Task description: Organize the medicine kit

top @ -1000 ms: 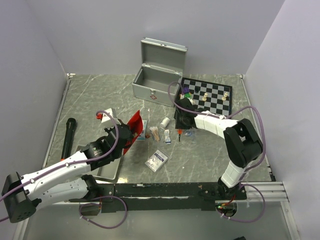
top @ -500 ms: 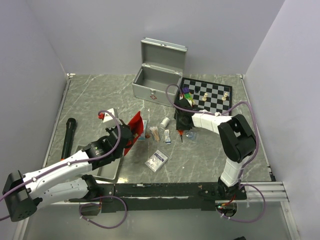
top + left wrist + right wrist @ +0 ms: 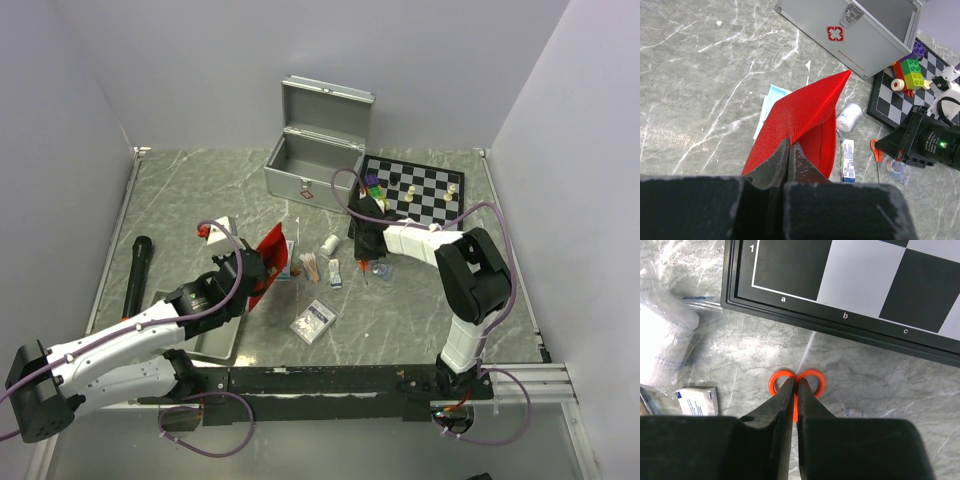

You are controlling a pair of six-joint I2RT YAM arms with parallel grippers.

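Right pincer (image 3: 794,386): pinching red scissors (image 3: 813,372), rings beyond its tips (lift straight up).
Left pincer (image 3: 789,146): clamps red pouch (image 3: 805,112).

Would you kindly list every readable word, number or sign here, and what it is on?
"1", "a", "b", "c": chessboard border.
White cross on a red square: case front; the print beneath it is too blurred to read.
Small box: blue print too small to read.
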